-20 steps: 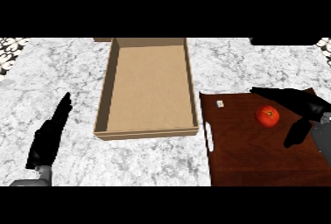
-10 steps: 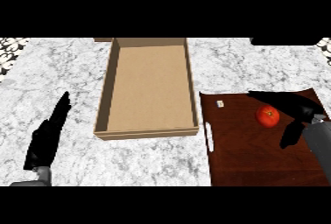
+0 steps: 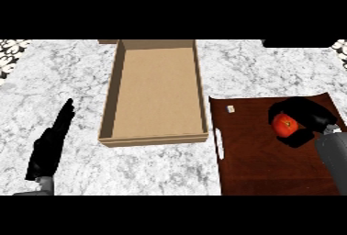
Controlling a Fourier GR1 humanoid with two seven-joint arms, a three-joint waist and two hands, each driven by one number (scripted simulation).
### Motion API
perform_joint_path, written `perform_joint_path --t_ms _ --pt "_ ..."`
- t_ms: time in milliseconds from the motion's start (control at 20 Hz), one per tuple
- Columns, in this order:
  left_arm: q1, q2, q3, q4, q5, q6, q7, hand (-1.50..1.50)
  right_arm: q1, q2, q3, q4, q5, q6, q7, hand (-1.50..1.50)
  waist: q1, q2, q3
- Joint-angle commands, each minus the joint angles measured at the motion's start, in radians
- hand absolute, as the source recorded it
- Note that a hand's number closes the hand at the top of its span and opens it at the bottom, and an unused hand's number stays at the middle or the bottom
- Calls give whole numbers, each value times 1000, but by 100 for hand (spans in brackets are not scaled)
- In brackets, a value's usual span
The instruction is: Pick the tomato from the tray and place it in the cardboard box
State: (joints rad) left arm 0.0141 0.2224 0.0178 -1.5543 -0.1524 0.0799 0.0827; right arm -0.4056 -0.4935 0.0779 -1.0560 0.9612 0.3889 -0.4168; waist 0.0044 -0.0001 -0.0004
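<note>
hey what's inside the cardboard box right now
Nothing shows inside the cardboard box; its whole brown floor is in view. The tomato sits over the tray, with the right hand curled round it.

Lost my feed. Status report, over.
Right hand curled round tomato, on the tray. Left hand open, resting on counter. Cardboard box holds nothing.

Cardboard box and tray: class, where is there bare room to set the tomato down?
The cardboard box floor is bare between its walls. The tray is free near its lower edge. It is crowded at the tray's right, where the right hand curls round the tomato.
</note>
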Motion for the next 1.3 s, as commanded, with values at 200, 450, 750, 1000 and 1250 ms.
perform_joint_path --t_ms 200,450,750,1000,1250 --pt "-5 12 36 24 7 0 18 0 65 174 -87 -104 57 -135 435 150 -49 -17 -4" --pt "35 9 45 18 -1 19 22 0 149 300 -137 -168 143 -263 790 150 -91 -37 -9" --pt "68 -1 23 0 -7 10 -2 0 231 472 6 -445 356 -303 1149 150 -66 -34 -7" --pt "34 2 15 -5 -16 7 7 0 246 491 237 -740 384 -237 1422 150 -41 -23 -4" --pt "4 -9 -2 -17 -16 -1 26 0 114 493 416 -921 353 -332 1534 150 -5 -10 -1"
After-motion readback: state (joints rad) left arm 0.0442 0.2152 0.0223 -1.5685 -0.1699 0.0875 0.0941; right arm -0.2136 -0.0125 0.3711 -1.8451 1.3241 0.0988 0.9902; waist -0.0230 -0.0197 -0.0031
